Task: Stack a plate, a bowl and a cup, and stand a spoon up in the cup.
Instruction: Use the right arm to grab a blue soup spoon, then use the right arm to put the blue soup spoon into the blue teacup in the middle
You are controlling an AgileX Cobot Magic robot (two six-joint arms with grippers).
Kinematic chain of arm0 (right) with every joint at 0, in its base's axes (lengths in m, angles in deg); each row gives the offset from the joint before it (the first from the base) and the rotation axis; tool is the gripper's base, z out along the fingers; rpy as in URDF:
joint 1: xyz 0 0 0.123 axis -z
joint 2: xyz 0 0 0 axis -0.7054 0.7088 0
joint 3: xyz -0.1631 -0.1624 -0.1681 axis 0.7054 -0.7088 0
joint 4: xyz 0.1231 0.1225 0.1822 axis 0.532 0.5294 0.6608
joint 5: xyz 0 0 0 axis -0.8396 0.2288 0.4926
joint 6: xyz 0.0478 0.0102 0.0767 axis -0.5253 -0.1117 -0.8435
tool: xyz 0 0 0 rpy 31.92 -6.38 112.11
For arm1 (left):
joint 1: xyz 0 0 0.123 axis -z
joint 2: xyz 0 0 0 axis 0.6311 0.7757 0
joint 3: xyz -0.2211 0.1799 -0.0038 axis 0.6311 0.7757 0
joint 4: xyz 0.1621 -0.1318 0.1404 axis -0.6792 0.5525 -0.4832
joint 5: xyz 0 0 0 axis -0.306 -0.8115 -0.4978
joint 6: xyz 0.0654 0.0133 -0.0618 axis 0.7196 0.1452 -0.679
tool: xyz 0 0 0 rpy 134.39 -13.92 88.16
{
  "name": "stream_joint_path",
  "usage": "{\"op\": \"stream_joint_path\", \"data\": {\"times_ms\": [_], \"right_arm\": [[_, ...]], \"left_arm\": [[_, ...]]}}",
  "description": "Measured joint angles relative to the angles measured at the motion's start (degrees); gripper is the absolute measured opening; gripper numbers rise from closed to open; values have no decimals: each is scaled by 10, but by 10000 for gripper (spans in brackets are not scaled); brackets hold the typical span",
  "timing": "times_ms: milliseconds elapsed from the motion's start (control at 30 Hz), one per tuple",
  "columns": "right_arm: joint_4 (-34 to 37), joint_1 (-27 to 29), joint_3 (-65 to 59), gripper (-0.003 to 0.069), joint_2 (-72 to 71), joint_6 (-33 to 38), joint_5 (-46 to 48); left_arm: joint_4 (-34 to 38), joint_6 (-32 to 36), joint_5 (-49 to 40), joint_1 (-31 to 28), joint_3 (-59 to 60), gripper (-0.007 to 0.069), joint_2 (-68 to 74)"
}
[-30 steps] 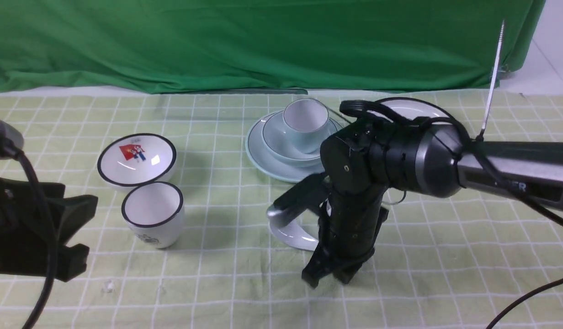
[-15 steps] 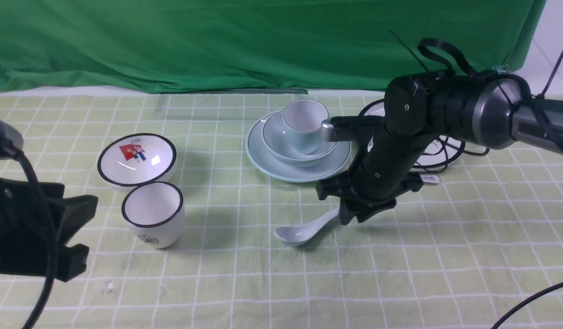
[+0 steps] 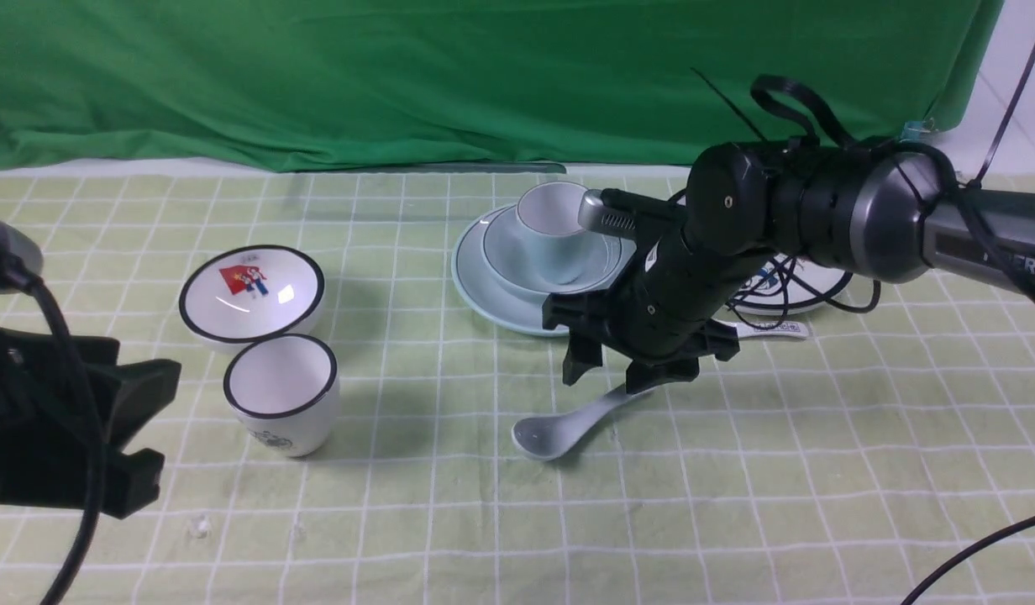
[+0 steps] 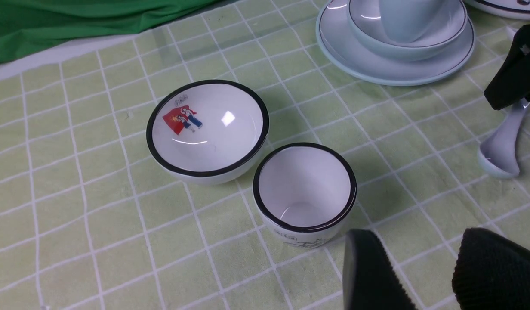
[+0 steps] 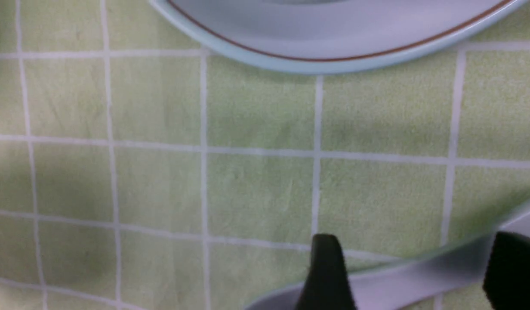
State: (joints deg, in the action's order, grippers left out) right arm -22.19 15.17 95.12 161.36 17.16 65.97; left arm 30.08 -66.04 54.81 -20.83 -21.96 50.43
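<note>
The pale blue-green plate lies at the middle back with the bowl on it and the cup upright in the bowl. The pale spoon rests on the cloth in front of the stack, scoop toward me. My right gripper hangs open over its handle. In the right wrist view the spoon handle runs between the spread fingers of the right gripper, with the plate's rim just beyond. My left gripper is open and empty at the left, near the white cup.
A white black-rimmed bowl with a red picture and a white black-rimmed cup stand at the left. Behind my right arm lie a white plate and a printed spoon. A green curtain closes off the back.
My right arm swung from the table's front up toward the stack. Its jaws went from nearly shut to wide apart around the spoon handle. The left arm stayed still.
</note>
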Motion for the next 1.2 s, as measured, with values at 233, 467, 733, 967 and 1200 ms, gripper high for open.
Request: {"op": "stream_joint_path", "data": {"times_ms": [233, 467, 733, 967, 1200], "right_arm": [[-34, -3, 0, 516, 20, -46, 3], [-39, -4, 1, 323, 29, -21, -3], [-39, -5, 1, 78, 23, 69, 44], [-39, -20, 1, 78, -51, 217, -51], [-40, -28, 1, 78, -59, 266, -457]], "left_arm": [[19, 0, 0, 0, 0, 241, 0], [28, 0, 0, 0, 0, 241, 0], [29, 3, 0, 0, 0, 241, 0], [29, 3, 8, 0, 0, 241, 0], [29, 3, 25, 0, 0, 241, 0]]}}
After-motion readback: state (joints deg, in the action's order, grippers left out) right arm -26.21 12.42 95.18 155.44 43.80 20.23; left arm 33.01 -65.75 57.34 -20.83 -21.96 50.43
